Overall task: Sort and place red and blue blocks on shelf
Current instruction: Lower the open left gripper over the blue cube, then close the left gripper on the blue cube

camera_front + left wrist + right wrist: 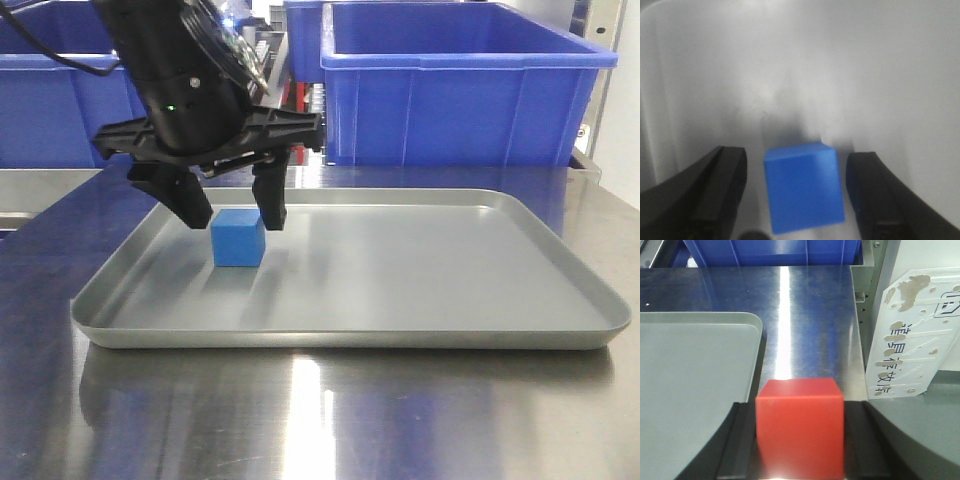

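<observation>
Two cubes, two arms: the blue block (238, 240) sits on the grey tray (450, 290) directly between the spread jaws of the left gripper (236, 220) — gaps either side, no contact. Only the right wrist view shows the red block (800, 427), clamped in the right gripper (800, 450) above the steel table (805, 315) beside the tray

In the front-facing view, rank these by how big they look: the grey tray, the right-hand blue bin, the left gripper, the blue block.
1. Grey tray.
2. Blue bin, though it stands farther back and is cut off at the top.
3. Left gripper, jaws open.
4. Blue block, between the jaws.
</observation>
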`<state>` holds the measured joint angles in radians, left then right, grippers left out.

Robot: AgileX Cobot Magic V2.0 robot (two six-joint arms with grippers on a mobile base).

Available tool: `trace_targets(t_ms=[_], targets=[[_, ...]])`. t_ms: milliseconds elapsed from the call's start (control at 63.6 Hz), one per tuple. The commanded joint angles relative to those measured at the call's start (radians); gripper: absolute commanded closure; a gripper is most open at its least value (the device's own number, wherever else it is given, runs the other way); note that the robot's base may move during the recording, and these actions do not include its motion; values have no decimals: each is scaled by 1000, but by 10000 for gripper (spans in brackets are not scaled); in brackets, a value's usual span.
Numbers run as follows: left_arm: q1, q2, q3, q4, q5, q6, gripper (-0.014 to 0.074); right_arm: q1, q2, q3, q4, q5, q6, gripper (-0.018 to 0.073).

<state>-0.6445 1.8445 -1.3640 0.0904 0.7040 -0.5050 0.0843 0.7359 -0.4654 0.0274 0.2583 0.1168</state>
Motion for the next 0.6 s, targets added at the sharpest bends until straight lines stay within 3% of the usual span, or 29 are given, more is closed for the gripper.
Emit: trace_targets(t_ms=[0,581], targets=[[-9,-37,-43,8,-41,-11,114,-6,-8,-27,-10,-75,-7,502],[-9,9,-81,4,-7,-11,114,-6,-8,-27,-10,-75,-7,502]])
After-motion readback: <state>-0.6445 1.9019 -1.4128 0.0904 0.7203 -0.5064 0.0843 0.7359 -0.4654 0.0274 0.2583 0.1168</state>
